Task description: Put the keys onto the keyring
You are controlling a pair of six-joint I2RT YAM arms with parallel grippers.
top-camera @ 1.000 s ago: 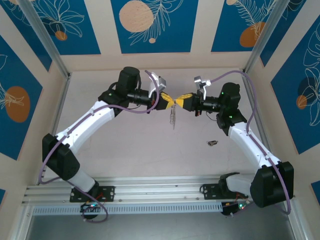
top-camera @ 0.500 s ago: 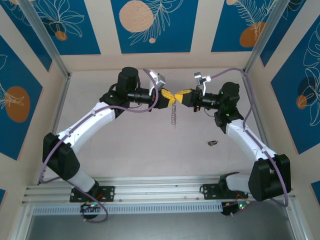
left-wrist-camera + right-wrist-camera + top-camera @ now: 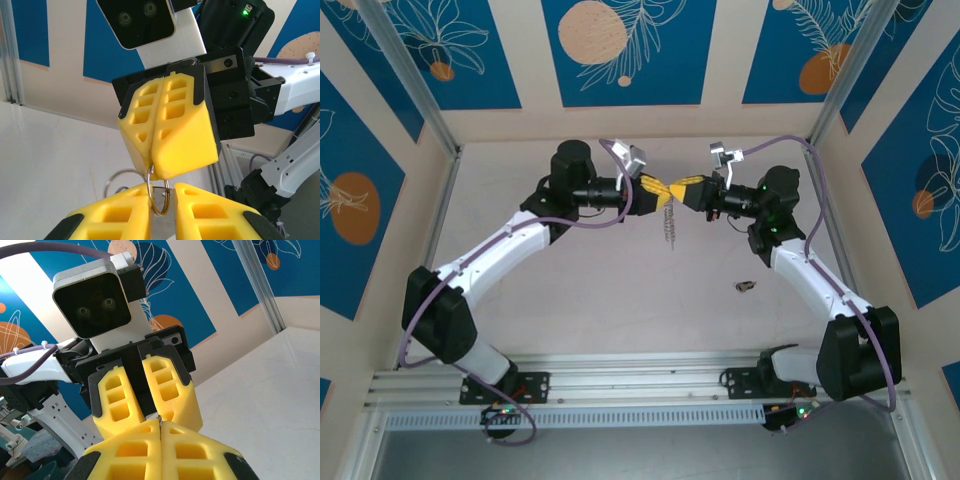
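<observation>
reaching inward tip to tip, your right gripper clenches the thin silvery wire ring; your left gripper sits slightly parted around it.

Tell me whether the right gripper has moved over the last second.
Yes. In the top view the right gripper has shifted slightly toward the back wall, farther from the small dark object lying on the table.

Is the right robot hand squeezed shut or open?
Shut. From the left wrist, the right gripper has its yellow fingers pressed together, pinching the keyring.
</observation>
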